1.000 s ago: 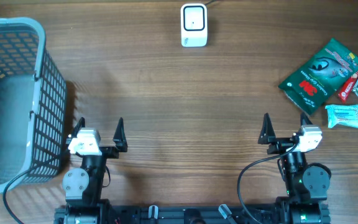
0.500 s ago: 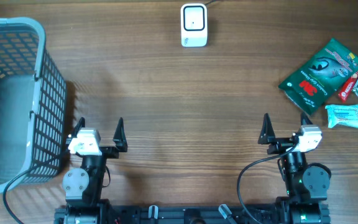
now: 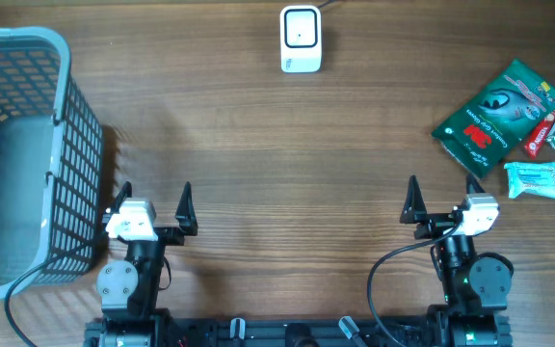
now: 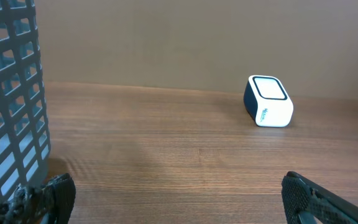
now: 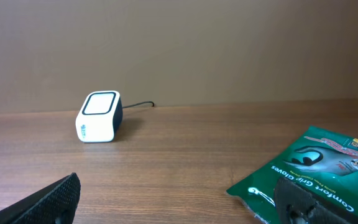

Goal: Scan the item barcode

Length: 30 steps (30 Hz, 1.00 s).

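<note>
So the left gripper and right gripper are both wide open, holding nothing. The green pack lies far right, well apart from the scanner at the back.

Table matt wood; basket grey plastic; scanner glossy white plastic; glove packet shiny film

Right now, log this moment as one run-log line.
left gripper: open, empty | right gripper: open, empty | scanner: far centre | green glove pack: right side, untouched | basket: left
</note>
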Each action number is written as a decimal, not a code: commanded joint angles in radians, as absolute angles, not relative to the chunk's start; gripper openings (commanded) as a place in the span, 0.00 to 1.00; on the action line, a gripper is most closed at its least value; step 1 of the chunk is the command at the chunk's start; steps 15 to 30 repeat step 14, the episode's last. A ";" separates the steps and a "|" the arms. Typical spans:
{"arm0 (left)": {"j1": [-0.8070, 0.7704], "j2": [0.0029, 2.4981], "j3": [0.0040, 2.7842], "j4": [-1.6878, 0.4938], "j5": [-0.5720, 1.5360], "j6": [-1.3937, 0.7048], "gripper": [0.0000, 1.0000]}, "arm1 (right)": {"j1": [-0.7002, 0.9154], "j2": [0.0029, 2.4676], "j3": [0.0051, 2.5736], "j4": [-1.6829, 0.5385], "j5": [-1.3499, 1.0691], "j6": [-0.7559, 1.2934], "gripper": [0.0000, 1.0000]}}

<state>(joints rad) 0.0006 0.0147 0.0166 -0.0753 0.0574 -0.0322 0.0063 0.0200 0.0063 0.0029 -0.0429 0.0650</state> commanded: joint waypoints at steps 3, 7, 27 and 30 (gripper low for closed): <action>-0.002 0.006 0.006 -0.072 0.062 -0.038 1.00 | 0.010 0.004 0.006 0.002 -0.026 0.053 1.00; -0.002 0.006 0.006 -0.072 0.061 -0.038 1.00 | 0.010 0.004 0.006 0.002 -0.026 0.053 1.00; -0.002 0.007 0.006 -0.072 0.061 -0.038 1.00 | 0.010 0.004 0.006 0.002 -0.026 0.053 1.00; -0.002 0.007 0.006 -0.072 0.061 -0.038 1.00 | 0.010 0.004 0.006 0.002 -0.026 0.053 1.00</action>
